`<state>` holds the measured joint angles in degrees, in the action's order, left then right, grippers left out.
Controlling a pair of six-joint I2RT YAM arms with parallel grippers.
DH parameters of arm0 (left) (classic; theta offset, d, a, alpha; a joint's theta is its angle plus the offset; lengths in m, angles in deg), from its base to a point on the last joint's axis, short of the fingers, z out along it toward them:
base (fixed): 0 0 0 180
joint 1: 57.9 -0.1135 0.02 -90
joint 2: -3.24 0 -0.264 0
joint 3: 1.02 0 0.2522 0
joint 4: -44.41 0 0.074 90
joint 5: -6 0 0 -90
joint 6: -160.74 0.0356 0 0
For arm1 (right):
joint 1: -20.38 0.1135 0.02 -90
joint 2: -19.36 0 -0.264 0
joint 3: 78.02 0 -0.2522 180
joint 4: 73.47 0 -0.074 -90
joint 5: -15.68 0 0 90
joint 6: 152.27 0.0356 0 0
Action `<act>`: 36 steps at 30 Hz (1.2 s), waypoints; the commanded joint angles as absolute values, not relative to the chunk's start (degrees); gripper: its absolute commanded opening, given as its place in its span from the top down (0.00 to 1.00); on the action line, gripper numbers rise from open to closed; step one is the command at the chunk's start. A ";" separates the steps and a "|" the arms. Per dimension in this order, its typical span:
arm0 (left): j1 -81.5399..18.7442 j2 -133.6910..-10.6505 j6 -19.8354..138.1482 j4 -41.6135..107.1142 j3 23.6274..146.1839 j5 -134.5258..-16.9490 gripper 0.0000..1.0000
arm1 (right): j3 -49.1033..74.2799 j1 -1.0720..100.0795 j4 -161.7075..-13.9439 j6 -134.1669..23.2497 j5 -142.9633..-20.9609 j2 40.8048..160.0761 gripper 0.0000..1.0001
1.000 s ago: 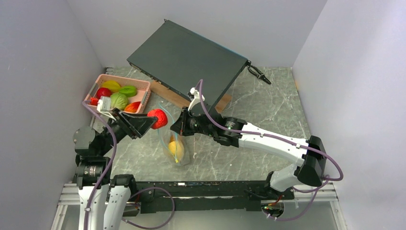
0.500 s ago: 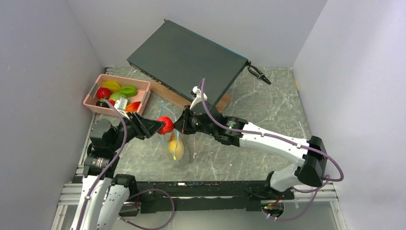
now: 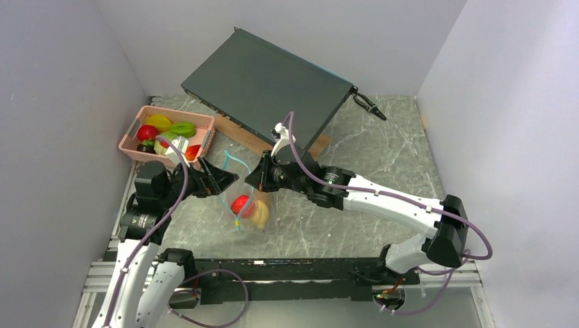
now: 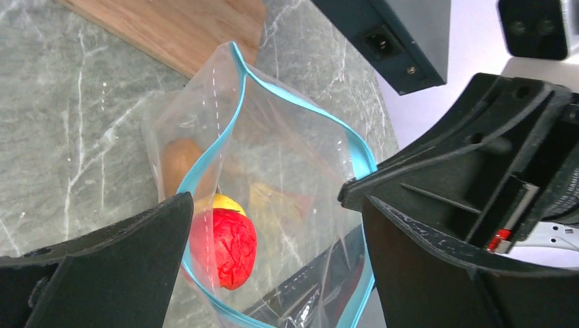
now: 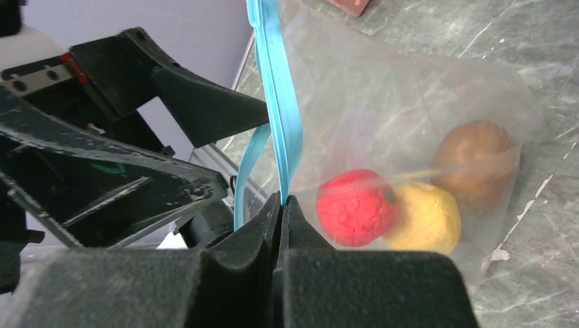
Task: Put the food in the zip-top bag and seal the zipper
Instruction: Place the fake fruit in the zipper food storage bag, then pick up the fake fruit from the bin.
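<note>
Standing upright, mouth upward, the zip-top bag (image 4: 300, 171) held red food (image 4: 229, 246); right gripper (image 5: 281, 205) clamped its zipper (image 5: 281, 123), left gripper (image 4: 266, 205) gaped wide, empty.

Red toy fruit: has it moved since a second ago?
Yes. The red toy fruit went farther from the pink basket, down into the zip-top bag.

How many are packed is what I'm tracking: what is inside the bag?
Three pieces show through the bag: a red one, a yellow one beside it, and a brownish one. The right tool, shut on the zipper, covers the bag's near corner; anything there is hidden.
</note>
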<state>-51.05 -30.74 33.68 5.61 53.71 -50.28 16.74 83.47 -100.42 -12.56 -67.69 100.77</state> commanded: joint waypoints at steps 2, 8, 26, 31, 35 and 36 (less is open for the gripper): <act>-50.84 -31.18 39.17 1.85 60.96 -53.36 0.04 | 15.62 83.66 -97.25 -12.01 -68.60 99.51 1.00; -50.87 -31.22 48.93 -4.84 69.52 -63.20 0.06 | 15.78 83.66 -98.01 -11.86 -68.64 99.49 1.00; -56.10 -48.08 48.13 -1.69 75.12 -92.88 0.01 | 16.14 83.67 -98.12 -12.04 -68.04 98.38 1.00; -66.69 -59.08 37.77 -2.87 77.33 -82.47 0.01 | 17.06 83.79 -97.71 -11.65 -67.67 97.66 1.00; -74.87 -67.18 30.60 -0.14 76.44 -76.17 0.03 | 16.97 83.72 -97.85 -11.73 -67.97 97.49 1.00; -76.19 -68.83 29.89 1.61 76.21 -75.61 0.03 | 17.01 83.81 -97.82 -11.74 -68.13 97.43 1.00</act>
<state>-70.72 -64.20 38.88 -2.87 74.84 -82.59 17.26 83.47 -100.49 -12.30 -68.41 99.78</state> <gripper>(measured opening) 0.974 0.009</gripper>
